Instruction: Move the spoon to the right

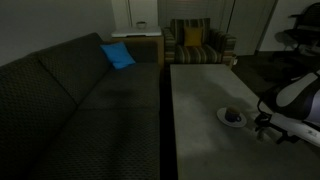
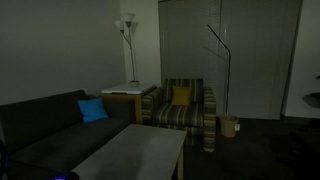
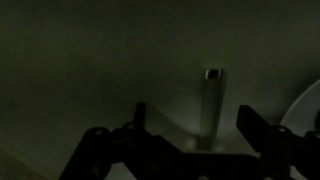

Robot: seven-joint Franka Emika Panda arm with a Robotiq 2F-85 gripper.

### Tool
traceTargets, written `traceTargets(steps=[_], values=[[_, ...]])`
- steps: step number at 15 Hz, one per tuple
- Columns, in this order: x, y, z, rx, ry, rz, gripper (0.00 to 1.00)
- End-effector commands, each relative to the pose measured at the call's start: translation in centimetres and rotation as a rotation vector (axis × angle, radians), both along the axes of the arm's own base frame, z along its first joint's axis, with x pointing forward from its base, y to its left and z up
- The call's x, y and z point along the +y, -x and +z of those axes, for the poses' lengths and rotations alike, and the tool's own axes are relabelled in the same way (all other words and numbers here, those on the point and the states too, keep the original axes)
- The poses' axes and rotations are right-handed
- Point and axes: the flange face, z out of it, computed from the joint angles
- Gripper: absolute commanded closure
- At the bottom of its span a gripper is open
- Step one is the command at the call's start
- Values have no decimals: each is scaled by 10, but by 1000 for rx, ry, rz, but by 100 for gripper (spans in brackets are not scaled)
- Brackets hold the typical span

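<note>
The scene is dim. In the wrist view the spoon lies on the grey table, its narrow silvery handle running away from the camera, its bowl end hidden under the gripper body. My gripper is open, with one dark finger on each side of the handle and close to the table. I cannot tell whether the fingers touch the spoon. In an exterior view the gripper hangs low over the table, just beside the white saucer with its dark round item. The spoon is too small to make out there.
The saucer's rim shows at the wrist view's edge. A dark sofa with a blue cushion runs along the table. A striped armchair stands behind it, with a floor lamp and a small bin.
</note>
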Motion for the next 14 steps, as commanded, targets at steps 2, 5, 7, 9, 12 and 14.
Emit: traceTargets(steps=[2, 5, 7, 9, 12, 14], values=[[12, 37, 29, 165, -84, 85, 0], [22, 57, 51, 184, -62, 101, 0], [28, 71, 70, 164, -32, 108, 0], [34, 83, 87, 145, -8, 136, 0], [46, 105, 110, 127, 32, 169, 0], [51, 114, 119, 117, 44, 186, 0]])
